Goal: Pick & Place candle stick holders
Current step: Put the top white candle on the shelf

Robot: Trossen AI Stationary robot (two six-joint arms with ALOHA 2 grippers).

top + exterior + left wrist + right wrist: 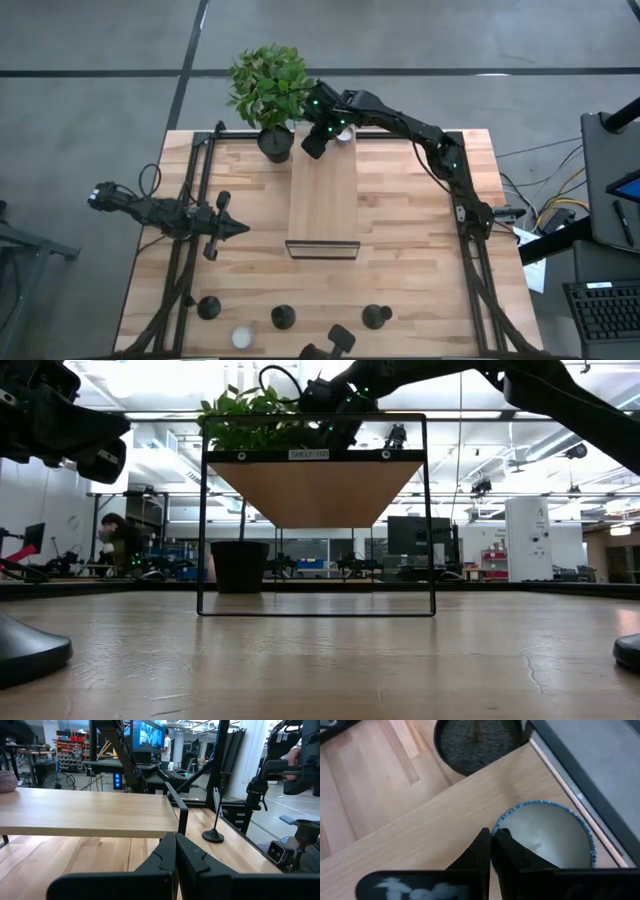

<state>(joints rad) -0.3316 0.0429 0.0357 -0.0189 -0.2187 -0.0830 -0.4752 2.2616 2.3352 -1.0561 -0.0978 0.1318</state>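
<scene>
Three small black candle stick holders [208,308] [283,318] [377,317] stand on their round bases near the table's near edge. Two of these bases show at the sides of the low view [25,650] [630,652]. My left gripper [238,228] is shut and empty, hovering left of the wooden shelf [323,195], far from the holders. It points at the shelf's side [90,815]. My right gripper [314,146] is shut over the shelf's far end, its tips [492,836] right beside a white candle in a blue-rimmed cup [545,837]. My right gripper's shut fingertips [501,834] stand at the candle cup's rim [506,816], coming slanting down from above. I cannot tell whether they touch it. The cup sits upright on the shelf top.
A green plant [268,82] in a dark pot [275,146] stands beside the shelf's far end. A white tealight [241,338] and another dark object [340,338] lie at the near edge. The shelf's black wire frame [430,510] stands mid-table, with bare wood between it and the holders.
</scene>
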